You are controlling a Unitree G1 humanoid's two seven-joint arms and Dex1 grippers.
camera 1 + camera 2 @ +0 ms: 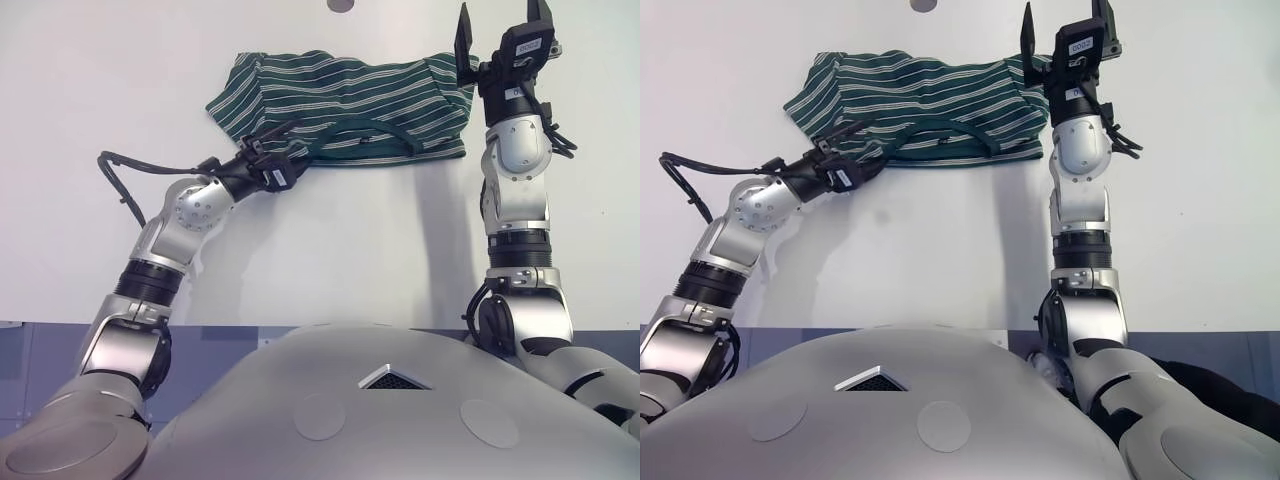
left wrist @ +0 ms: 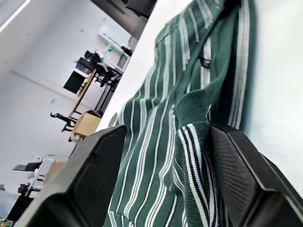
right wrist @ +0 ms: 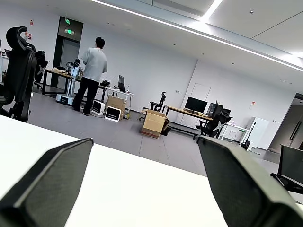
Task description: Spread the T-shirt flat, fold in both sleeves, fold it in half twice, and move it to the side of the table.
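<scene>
T-shirt (image 1: 340, 95) lies bunched near far edge of table (image 1: 350, 240), about mid-width. Light, limp cloth, likely to sag and drag; best pinched at the hem or sleeve edges. Left gripper (image 2: 168, 137) spread, straddling its near ribbed edge. Right gripper (image 1: 502, 30) spread wide, empty, raised at its right end.

Left arm reaches low, elbow out. Left gripper (image 2: 166, 130) sits at the near-left edge of the T-shirt (image 1: 350, 90), fingers spread with a fold of hem between them (not pinched, as far as I see). Right arm straight, right gripper (image 1: 502, 35) raised at the T-shirt's right end, fingers wide apart.
</scene>
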